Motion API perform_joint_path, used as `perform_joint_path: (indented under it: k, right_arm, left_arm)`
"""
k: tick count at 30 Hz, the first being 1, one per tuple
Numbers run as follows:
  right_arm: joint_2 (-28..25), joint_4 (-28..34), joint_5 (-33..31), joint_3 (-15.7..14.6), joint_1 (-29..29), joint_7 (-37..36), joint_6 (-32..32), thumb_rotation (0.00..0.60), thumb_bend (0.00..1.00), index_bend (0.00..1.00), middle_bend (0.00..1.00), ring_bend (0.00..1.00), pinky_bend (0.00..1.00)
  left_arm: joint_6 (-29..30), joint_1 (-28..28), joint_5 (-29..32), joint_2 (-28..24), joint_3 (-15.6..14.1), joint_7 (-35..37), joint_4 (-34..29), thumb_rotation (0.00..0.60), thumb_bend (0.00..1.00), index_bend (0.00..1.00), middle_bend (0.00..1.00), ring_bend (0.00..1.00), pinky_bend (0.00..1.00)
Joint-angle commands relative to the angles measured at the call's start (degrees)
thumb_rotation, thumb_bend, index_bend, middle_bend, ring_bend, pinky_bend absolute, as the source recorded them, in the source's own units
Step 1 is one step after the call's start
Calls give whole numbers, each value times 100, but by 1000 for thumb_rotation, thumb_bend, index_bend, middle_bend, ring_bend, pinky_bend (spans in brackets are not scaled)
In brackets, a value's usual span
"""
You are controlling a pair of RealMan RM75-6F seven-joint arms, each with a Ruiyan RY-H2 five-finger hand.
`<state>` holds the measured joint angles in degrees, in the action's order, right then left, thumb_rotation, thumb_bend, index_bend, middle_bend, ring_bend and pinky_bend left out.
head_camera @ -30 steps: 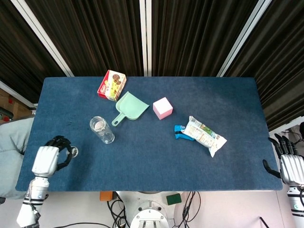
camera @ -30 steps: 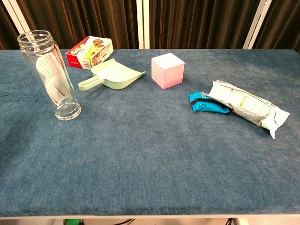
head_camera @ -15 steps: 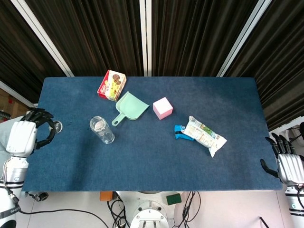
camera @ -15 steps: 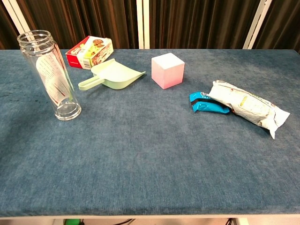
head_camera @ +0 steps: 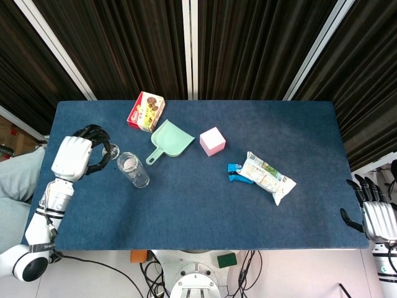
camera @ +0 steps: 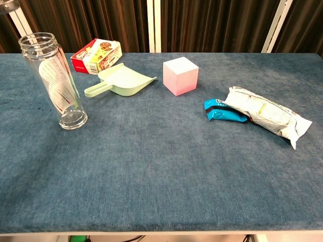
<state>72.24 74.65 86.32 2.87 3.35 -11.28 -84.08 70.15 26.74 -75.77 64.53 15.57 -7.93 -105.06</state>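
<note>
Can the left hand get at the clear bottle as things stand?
Probably yes. The left hand sits just left of the upright clear bottle with nothing between them, though its fingers already pinch a small clear lid, so gripping the bottle looks hampered.

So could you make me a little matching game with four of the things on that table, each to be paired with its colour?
Things:
1. scoop
2. cube
3. jar
4. box

Colours:
A. clear
B. red
C. pale green
D. pink

Pairs: 1-C, 2-D, 3-A, 4-B
</note>
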Motion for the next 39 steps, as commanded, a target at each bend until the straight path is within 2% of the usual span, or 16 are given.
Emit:
perform_joint_path:
  k: [1, 17, 39]
  right_arm:
    - [21, -22, 11, -11, 6, -10, 10, 600, 327, 155, 32, 0, 113]
    - [39, -86, -24, -14, -2, -46, 36, 600, 327, 155, 32, 0, 113]
    - [46, -143, -65, -5, -16, -110, 48, 600, 327, 155, 33, 0, 113]
  left_arm:
    - [-89, 81, 69, 102, -43, -75, 36, 600, 416, 620, 383, 237, 365]
    - [-32, 203, -12, 643, -297, -185, 422, 600, 418, 626, 384, 237, 360]
    - [-50, 298, -27, 751, -399, -244, 512, 600, 418, 630, 384, 237, 360]
